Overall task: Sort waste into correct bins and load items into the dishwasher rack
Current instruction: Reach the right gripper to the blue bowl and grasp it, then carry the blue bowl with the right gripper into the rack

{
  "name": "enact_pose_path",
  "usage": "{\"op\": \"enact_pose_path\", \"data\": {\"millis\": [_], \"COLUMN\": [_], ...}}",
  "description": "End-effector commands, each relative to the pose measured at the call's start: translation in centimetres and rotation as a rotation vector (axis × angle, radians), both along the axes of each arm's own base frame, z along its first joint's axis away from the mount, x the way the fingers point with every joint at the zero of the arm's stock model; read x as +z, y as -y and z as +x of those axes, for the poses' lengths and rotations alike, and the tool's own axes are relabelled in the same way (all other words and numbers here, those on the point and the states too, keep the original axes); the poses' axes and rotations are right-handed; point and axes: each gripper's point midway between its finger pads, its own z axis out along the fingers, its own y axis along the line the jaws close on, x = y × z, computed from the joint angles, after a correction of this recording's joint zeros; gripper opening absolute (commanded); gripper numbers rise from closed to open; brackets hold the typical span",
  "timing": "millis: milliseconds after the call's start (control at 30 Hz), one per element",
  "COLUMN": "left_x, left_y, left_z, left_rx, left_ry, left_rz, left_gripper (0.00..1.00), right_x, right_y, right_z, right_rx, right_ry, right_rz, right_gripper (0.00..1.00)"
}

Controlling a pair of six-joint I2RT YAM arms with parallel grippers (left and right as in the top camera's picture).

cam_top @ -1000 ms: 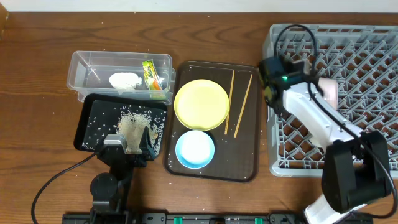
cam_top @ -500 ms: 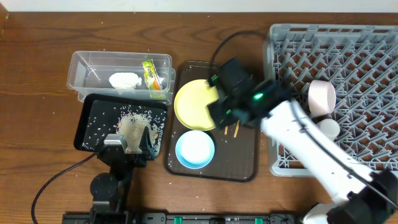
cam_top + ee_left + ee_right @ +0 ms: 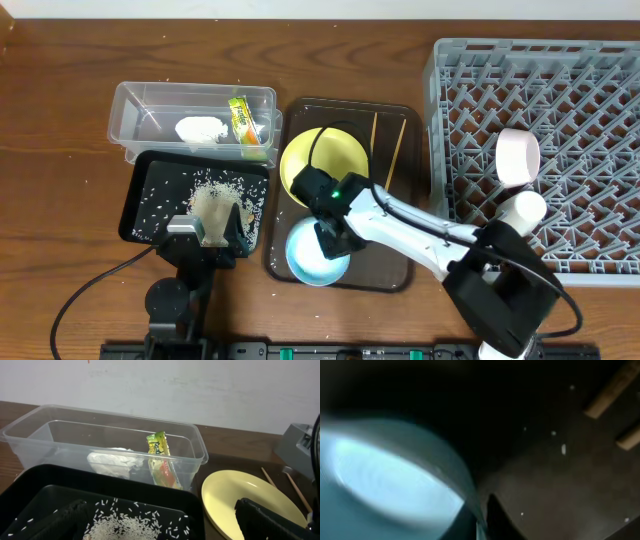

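At the rim of the light blue bowl, on the side toward the dishwasher rack, the right gripper sits low. Its wrist view is badly blurred. The bowl's thin wall seems to run between two dark finger shapes, but I cannot tell whether the jaws are pinching it or only straddling it. A rim grip looks like the intent, since the bowl is probably too wide to span across.

The bowl stands on the brown serving tray, just beside the plate. The chopsticks lie apart from it on the plate's other side. The right arm reaches across the tray from the dishwasher rack, where the white-pink bowl is propped on its side among the pegs. So loading appears to be under way, with the blue bowl as the piece in hand.

Further out, the left gripper hangs over the near end of the black tray, fingers spread wide and holding nothing. It looks parked clear of the other arm. Rice grains lie heaped and scattered in that tray. The wrapper and tissue wad rest in the clear tub behind it, so the waste looks sorted.
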Motion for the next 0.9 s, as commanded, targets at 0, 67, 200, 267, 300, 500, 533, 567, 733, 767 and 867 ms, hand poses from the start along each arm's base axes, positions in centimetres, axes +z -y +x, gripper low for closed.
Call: {"op": "enact_pose_path", "data": {"millis": [0, 67, 200, 267, 300, 500, 533, 567, 733, 767, 867], "left_x": [-1.4, -1.4, -1.4, -1.4, -1.4, -1.4, -1.4, -1.4, -1.4, -1.4, -1.4], "left_y": [0.0, 0.0, 0.0, 0.0, 0.0, 0.0, 0.0, 0.0, 0.0, 0.0, 0.0], "left_z": [0.0, 0.0, 0.0, 0.0, 0.0, 0.0, 0.0, 0.0, 0.0, 0.0, 0.0], "left_rx": [-0.003, -0.003, -0.003, -0.003, -0.003, -0.003, -0.003, -0.003, -0.003, -0.003, -0.003], "left_ry": [-0.031, -0.031, -0.031, -0.03, -0.03, -0.031, -0.031, -0.031, -0.031, -0.031, -0.03], "left_rz": [0.013, 0.013, 0.013, 0.013, 0.013, 0.013, 0.013, 0.013, 0.013, 0.013, 0.013], "left_gripper": [0.96, 0.96, 0.96, 0.96, 0.96, 0.96, 0.96, 0.96, 0.96, 0.96, 0.96], "right_x": [1.6, 4.1, 11.2, 15.7, 17.9, 29.0, 29.9, 30.4, 30.3, 29.9, 28.1], "right_y": [-0.1, 0.4, 6.0, 10.3, 12.6, 26.4, 28.3, 30.0, 37.9, 39.1, 42.1], "right_z": [1.0, 2.2, 6.7, 9.3, 10.2, 11.9, 11.7, 11.6, 10.9, 10.8, 10.8], "right_rx": [0.013, 0.013, -0.088, -0.184, -0.239, -0.671, -0.738, -0.798, -0.992, -1.008, -1.04], "right_ry": [0.061, 0.13, 0.434, 0.638, 0.734, 1.167, 1.196, 1.211, 1.164, 1.136, 1.047], "right_rz": [0.015, 0.031, -0.079, -0.172, -0.225, -0.554, -0.597, -0.639, -0.861, -0.902, -0.992], "right_gripper": [0.01, 0.01, 0.01, 0.01, 0.01, 0.01, 0.01, 0.01, 0.01, 0.01, 0.01]}}
